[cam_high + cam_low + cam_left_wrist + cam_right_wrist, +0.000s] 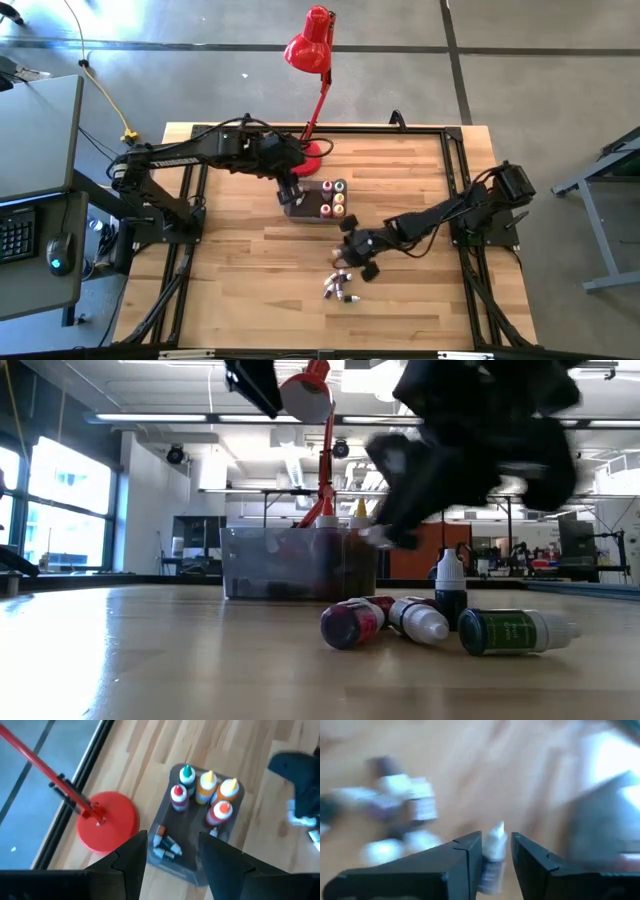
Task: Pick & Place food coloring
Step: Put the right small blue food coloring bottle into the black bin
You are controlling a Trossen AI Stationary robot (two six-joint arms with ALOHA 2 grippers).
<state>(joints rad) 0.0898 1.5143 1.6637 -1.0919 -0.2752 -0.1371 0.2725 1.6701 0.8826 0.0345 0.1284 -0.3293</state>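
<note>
Wooden table [240,260]: right gripper [496,851] pinches a small white-capped squeeze bottle [492,855]; it should carry it level to the grey rectangular tub [318,200], where left gripper [172,857] hovers open, empty.

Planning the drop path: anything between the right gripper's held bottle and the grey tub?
Nothing visible. The right gripper holds a small white-capped squeeze bottle above bare wood; the grey rectangular plastic tub lies just beyond. The left gripper hovers open at the tub's far end.

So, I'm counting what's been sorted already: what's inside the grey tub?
In the grey tub five bottles stand upright and at least three more lie flat. The left gripper hides part of the floor near them.
</note>
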